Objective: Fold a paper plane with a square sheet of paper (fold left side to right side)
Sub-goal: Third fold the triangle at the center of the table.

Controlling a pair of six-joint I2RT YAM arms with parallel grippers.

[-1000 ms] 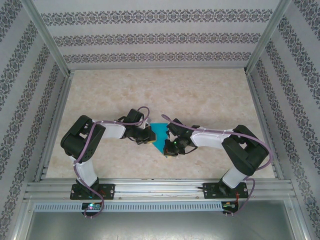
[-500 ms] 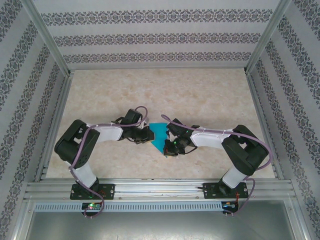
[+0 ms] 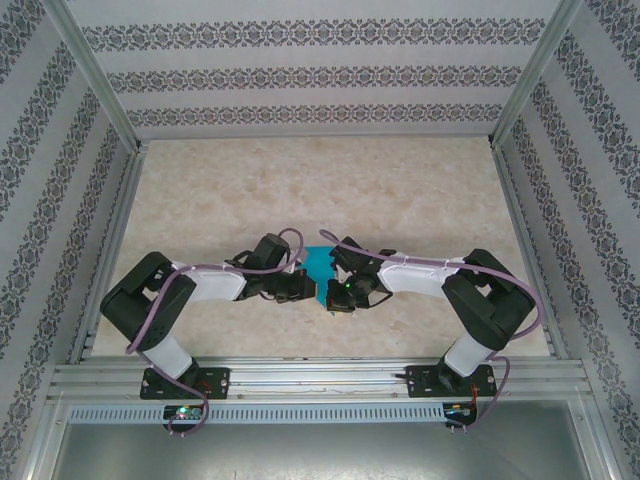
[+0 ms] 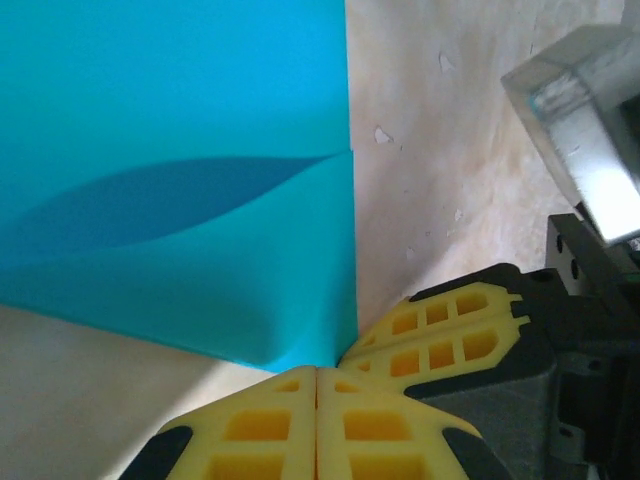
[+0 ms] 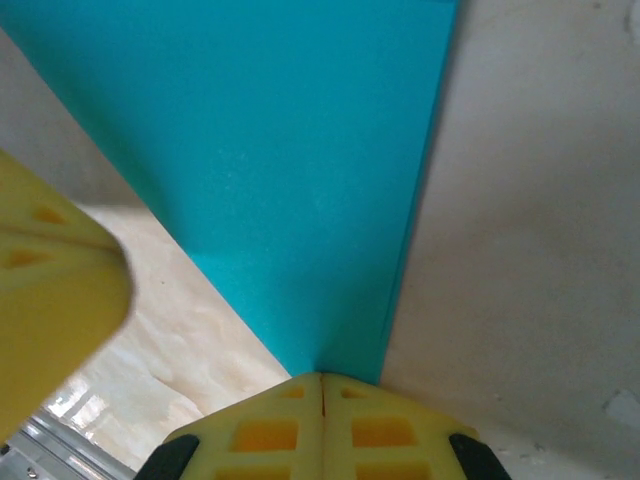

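The teal-blue square sheet of paper (image 3: 318, 262) lies folded on the table between my two grippers. In the left wrist view the paper (image 4: 180, 120) has a flap bowed up with a shadow under it. That flap's lower corner comes down to my left gripper (image 4: 317, 372), whose yellow fingers are shut together. The right gripper's fingers (image 4: 450, 330) lie right beside that corner. In the right wrist view the paper (image 5: 300, 150) narrows to a point that ends at my shut right gripper (image 5: 322, 378). From above, the left gripper (image 3: 312, 290) and right gripper (image 3: 330, 297) almost touch.
The beige marbled tabletop (image 3: 330, 190) stretches away behind the paper. Patterned walls and aluminium posts (image 3: 520, 90) enclose it. A metal rail (image 3: 320, 378) runs along the near edge by the arm bases. One left finger (image 5: 50, 290) shows blurred at the left of the right wrist view.
My left arm has shifted a little toward the near edge, closing up to the right gripper. Less of the paper shows from above. The right arm has stayed put.
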